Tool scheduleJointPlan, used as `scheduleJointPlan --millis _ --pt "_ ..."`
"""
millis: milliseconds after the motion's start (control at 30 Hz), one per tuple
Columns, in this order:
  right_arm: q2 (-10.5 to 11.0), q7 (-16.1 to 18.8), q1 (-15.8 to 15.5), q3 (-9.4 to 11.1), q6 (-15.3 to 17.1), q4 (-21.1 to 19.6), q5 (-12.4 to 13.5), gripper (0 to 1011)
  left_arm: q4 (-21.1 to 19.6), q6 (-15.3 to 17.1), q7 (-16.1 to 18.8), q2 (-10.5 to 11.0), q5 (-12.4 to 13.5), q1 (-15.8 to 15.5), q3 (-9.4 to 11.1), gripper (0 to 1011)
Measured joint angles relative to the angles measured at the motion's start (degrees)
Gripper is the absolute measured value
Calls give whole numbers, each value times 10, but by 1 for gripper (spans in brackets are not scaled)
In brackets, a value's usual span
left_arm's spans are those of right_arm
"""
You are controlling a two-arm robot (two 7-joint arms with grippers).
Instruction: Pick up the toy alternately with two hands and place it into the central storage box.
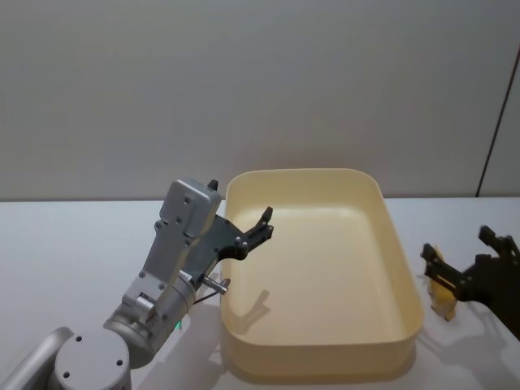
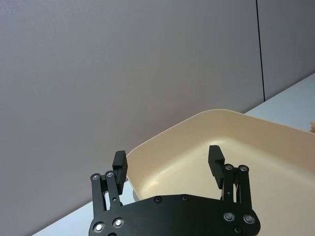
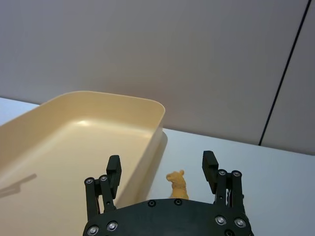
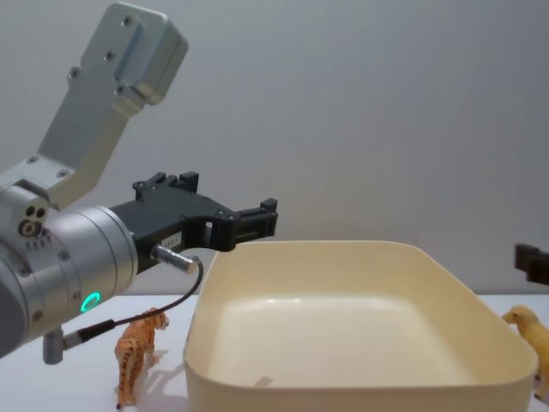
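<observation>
White table [image 1: 65, 236] under a grey wall [image 1: 244, 81] carries the cream box [image 1: 325, 268]. Over the box's left rim the left gripper [image 2: 167, 156] hangs raised, fingers spread wide, holding nothing. Raised and just right of the box hangs the right gripper [image 3: 162, 161], fingers likewise apart, with a yellow toy [image 3: 177, 184] standing below them, not pinched. A tiger [image 4: 137, 352] stands on the table just left of the box.
</observation>
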Motion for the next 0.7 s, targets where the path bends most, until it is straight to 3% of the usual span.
scheduleJointPlan --millis 233,700 --pt "20 -15 -23 14 13 -13 7 1003 0 0 0 0 0 0 0 1001" --pt "47 -84 -70 39 38 -28 0 1003 0 0 0 0 0 0 0 1000"
